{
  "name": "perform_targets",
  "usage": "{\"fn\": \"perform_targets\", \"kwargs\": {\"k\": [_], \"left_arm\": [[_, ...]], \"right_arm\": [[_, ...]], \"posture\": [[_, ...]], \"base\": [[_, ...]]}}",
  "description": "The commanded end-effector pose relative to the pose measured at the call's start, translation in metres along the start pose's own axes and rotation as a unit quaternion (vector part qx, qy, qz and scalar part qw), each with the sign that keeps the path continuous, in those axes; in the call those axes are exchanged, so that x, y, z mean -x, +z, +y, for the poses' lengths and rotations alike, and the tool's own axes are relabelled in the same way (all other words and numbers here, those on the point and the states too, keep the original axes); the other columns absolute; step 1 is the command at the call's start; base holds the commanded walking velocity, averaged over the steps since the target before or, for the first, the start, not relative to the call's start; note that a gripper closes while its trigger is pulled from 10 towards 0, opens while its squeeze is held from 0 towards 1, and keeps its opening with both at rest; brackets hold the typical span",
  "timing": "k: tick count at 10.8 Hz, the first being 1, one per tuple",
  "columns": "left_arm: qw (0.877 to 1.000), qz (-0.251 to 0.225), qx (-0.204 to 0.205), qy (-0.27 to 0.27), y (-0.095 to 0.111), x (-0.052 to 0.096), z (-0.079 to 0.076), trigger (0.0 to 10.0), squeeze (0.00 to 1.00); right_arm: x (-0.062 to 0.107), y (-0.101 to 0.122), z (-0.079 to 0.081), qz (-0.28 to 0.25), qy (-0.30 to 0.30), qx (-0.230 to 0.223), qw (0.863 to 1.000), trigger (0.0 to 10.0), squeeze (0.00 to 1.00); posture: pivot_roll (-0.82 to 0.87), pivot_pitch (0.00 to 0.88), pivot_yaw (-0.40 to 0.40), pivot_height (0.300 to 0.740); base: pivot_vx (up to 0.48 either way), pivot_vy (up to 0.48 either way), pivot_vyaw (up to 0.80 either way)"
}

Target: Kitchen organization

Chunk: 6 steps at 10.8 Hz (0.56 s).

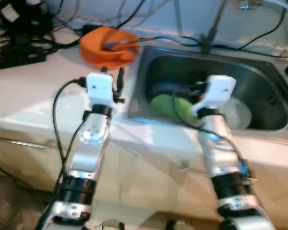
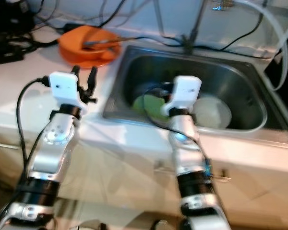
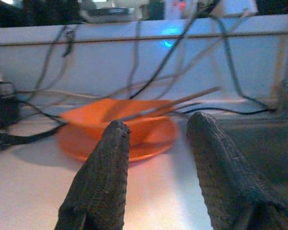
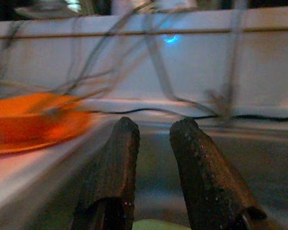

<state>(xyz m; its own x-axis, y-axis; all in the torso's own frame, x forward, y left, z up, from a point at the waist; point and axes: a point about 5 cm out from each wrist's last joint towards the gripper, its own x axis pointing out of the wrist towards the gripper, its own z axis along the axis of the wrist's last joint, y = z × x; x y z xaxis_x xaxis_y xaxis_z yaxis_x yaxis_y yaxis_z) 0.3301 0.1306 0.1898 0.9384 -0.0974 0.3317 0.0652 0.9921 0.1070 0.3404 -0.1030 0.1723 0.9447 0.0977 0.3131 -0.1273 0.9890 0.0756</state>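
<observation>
An orange bowl (image 1: 108, 45) with chopsticks (image 3: 182, 103) across it sits on the white counter (image 1: 33, 100), just left of the steel sink (image 1: 259, 81). In the sink lie a green dish (image 1: 170, 106) and a white dish (image 1: 240, 114). My left gripper (image 3: 158, 127) hovers open over the counter a short way in front of the orange bowl (image 3: 120, 134), with nothing between its fingers. My right gripper (image 4: 155, 125) hangs over the sink's left part, above the green dish (image 4: 158, 224). Its fingers stand slightly apart and hold nothing.
Black cables and a power strip (image 1: 14, 55) clutter the counter's back left. A faucet stem (image 1: 211, 33) rises behind the sink, and a white hose (image 2: 273, 28) curves at the far right. The cabinet front (image 1: 149, 167) drops below the counter edge.
</observation>
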Motion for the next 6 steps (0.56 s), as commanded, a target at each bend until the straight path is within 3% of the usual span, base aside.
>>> {"fn": "perform_targets", "kwargs": {"k": [1,3,6], "left_arm": [[1.0,-0.004,0.003,-0.007,0.0009,-0.0007,-0.0065,10.0,0.0],[1.0,-0.001,0.001,-0.006,0.0002,-0.0014,-0.0055,10.0,0.0],[1.0,0.019,0.006,-0.018,-0.0045,-0.0015,-0.0103,10.0,0.0]], "right_arm": [[0.0001,0.0045,-0.0089,-0.004,-0.011,0.007,1.0,10.0,0.0],[-0.0002,0.004,-0.0074,-0.001,-0.013,-0.006,1.0,10.0,0.0],[-0.0003,0.003,-0.0087,0.004,-0.019,-0.001,1.0,10.0,0.0]], "posture": [[0.05,0.052,-0.045,0.74],[0.06,0.055,-0.046,0.74],[0.06,0.07,-0.04,0.74]], "base": [[0.0,0.48,0.0],[0.0,0.48,-0.66],[0.0,0.0,0.0]]}}
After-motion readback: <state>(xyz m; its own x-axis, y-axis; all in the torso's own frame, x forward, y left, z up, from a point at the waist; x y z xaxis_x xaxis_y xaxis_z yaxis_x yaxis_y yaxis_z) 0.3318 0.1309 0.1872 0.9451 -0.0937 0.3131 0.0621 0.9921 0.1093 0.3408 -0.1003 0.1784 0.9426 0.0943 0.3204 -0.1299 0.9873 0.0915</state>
